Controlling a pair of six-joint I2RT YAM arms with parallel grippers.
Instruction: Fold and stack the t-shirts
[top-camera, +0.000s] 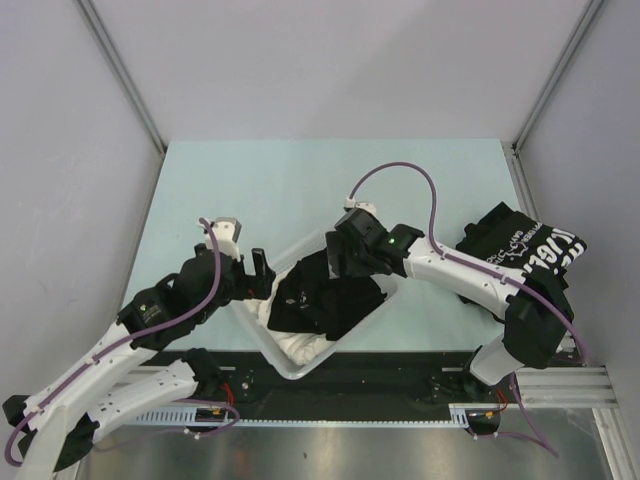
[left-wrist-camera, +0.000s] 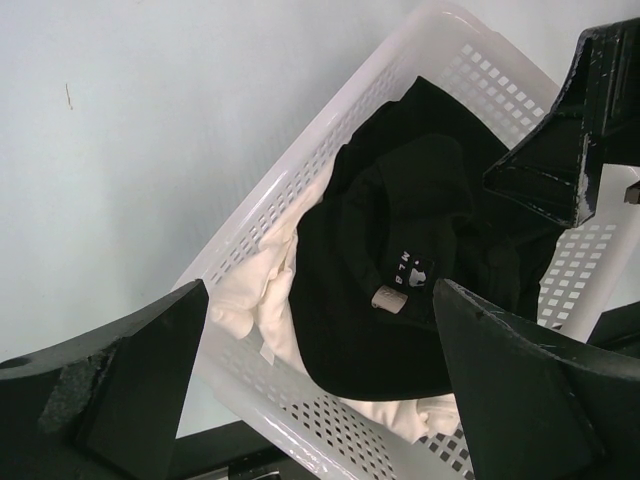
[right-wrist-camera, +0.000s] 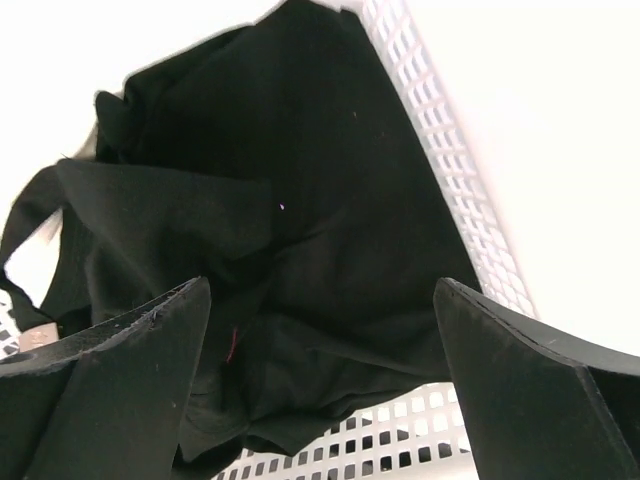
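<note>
A crumpled black t-shirt (top-camera: 325, 298) lies in the white slotted basket (top-camera: 260, 338), on top of white cloth (top-camera: 300, 347). In the left wrist view the black t-shirt (left-wrist-camera: 400, 250) shows a small neck label. My left gripper (top-camera: 250, 272) hangs open just outside the basket's left wall, its fingers empty (left-wrist-camera: 320, 390). Over the basket's far corner my right gripper (top-camera: 346, 258) is open above the black fabric (right-wrist-camera: 280, 220), holding nothing (right-wrist-camera: 320, 385). Another black t-shirt with big white lettering (top-camera: 530, 252) lies folded at the table's right side.
The basket (left-wrist-camera: 330, 150) stands tilted at the near middle of the pale green table (top-camera: 280, 190). White cloth (left-wrist-camera: 262, 290) fills its left side. The right arm's links cross over the lettered shirt. Grey walls close in the table on three sides.
</note>
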